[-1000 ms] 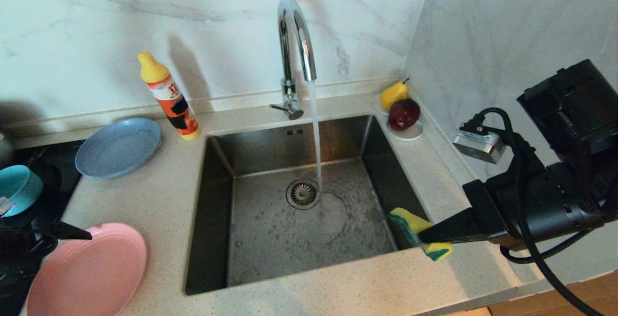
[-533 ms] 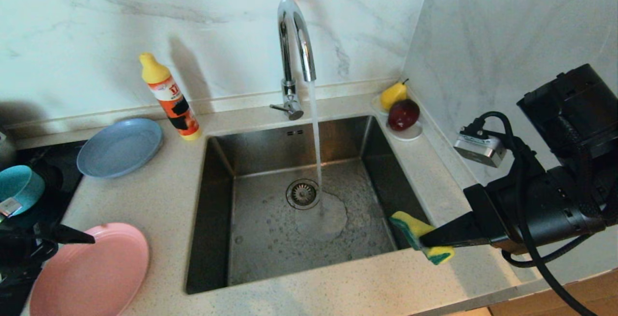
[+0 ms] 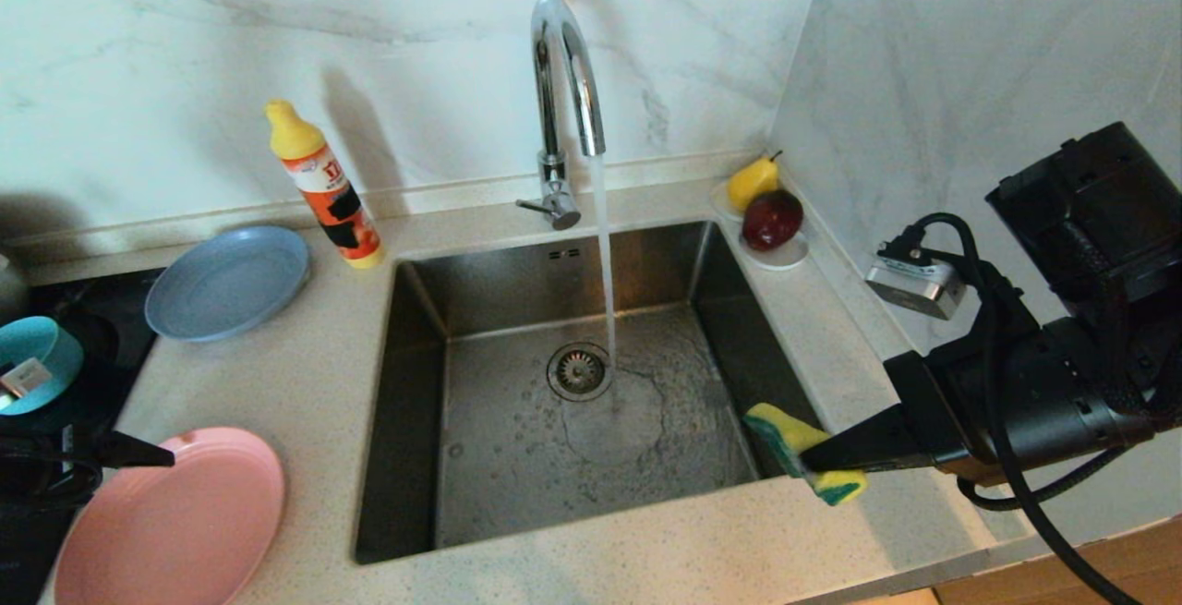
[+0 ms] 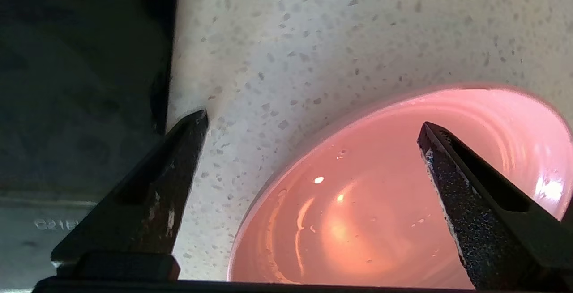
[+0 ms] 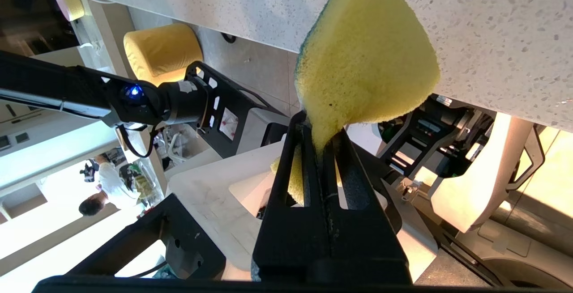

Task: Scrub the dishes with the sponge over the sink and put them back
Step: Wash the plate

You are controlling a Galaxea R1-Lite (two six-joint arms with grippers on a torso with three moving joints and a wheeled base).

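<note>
Near steel sink [image 3: 517, 457], right pincer [image 3: 813, 459] pinching porous sponge [image 3: 785, 434]

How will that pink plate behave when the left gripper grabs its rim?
The pink plate looks like thin plastic, so probably light and stiff. Droplets show inside, so its glossy surface may be slippery. It lies flat on the counter, so the open left gripper may push it sideways.

The right arm [image 3: 1043, 393] is matte black and bulky, ending in a right gripper [image 3: 817, 457] with long tapering black fingers. A thick black cable [image 3: 1007, 457] loops around its wrist, beside a small silver camera block [image 3: 910, 280]. The left gripper [image 4: 313, 159] has two pointed black fingers [image 4: 470, 203] with grainy textured pads, one scuffed with pale marks.
</note>
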